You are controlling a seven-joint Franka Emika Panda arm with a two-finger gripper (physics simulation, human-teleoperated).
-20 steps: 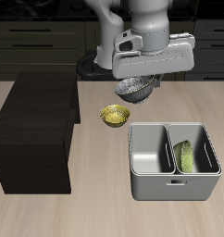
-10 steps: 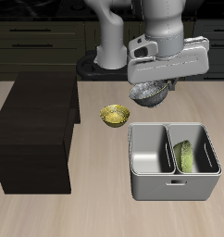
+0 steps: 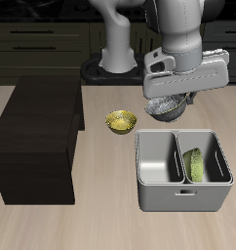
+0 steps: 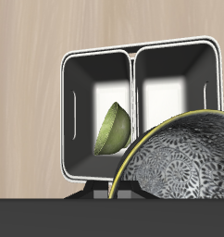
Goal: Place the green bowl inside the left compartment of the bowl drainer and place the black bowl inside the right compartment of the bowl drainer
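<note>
The black bowl [image 3: 167, 105], silvery and speckled inside with a yellow-gold rim, hangs tilted in the air just behind the bowl drainer [image 3: 183, 200]. My gripper [image 3: 175, 96] is shut on its rim. In the wrist view the black bowl [image 4: 183, 157] looms close, partly covering the drainer [image 4: 134, 51] below. The green bowl [image 3: 196, 164] leans on its edge inside the drainer's left compartment, and it also shows there in the wrist view [image 4: 112, 128]. The other compartment holds nothing.
A small yellow-gold bowl [image 3: 120, 121] sits on the table behind the drainer, beside a big dark-brown wooden cabinet [image 3: 37, 137]. The robot's base stands at the back of the table.
My gripper has carried the black bowl sideways away from the yellow bowl and lower, closer to the drainer's back edge. The green bowl has stayed put.
</note>
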